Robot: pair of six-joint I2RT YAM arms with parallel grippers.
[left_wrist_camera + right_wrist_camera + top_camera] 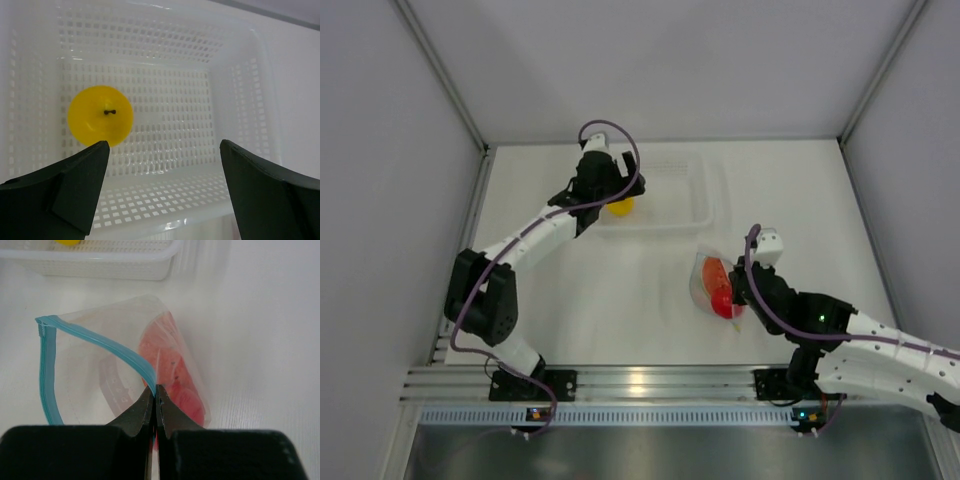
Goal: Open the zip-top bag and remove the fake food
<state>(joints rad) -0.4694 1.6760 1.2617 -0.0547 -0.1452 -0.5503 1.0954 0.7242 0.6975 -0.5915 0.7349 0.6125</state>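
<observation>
No text, label, brand, number or sign is readable; faint raised marks on the zip-top bag (112, 382) are too blurred to read.

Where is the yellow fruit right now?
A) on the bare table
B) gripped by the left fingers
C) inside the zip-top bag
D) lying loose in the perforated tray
D: the yellow fruit lies on the floor of the perforated tray, and the left fingers are spread wide and clear of it.

Yellow fruit (100, 115), white lattice tray (240, 85), teal-edged clear bag (90, 370).
</observation>
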